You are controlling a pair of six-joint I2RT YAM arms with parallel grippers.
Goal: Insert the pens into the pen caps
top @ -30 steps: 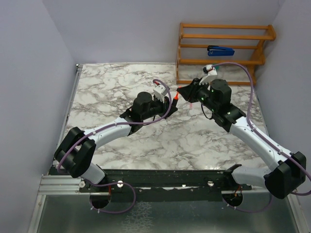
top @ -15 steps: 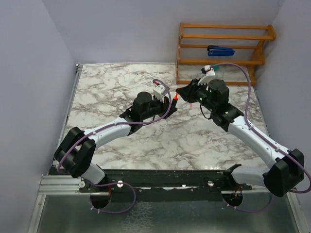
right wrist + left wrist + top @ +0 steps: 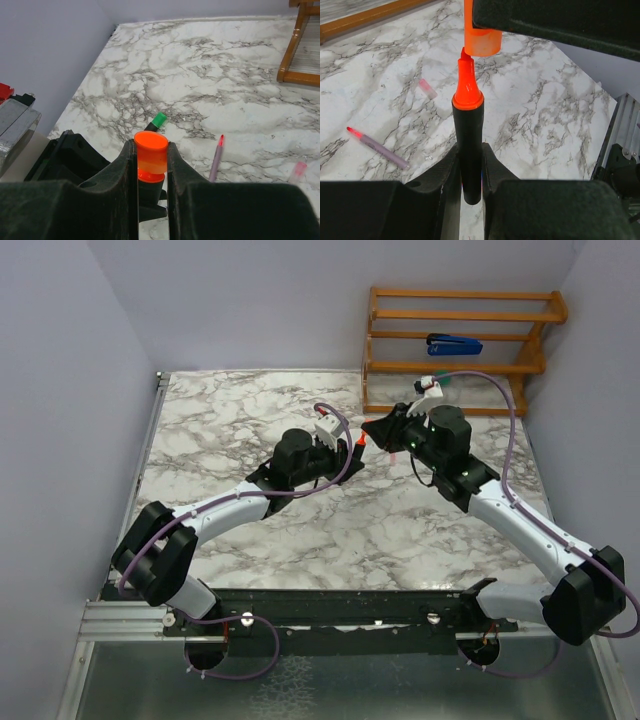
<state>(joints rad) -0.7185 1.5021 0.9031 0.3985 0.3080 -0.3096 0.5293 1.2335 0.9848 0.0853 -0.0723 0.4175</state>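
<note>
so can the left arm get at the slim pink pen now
Probably not yet: the slim pink pen lies in the open, but the left fingers are shut on the orange-tipped pen and must release it first.

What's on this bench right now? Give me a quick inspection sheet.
Surface: marble table.
Job's things: orange pen, tip at the mouth of orange cap; pink pen, pink cap and green piece lie on table.
Clutter: blue stapler on rack.
Grippers: left gripper shut on orange pen; right gripper shut on orange cap.
Cables: purple cables run along both arms.
Surroundings: wooden rack, plain walls.
</note>
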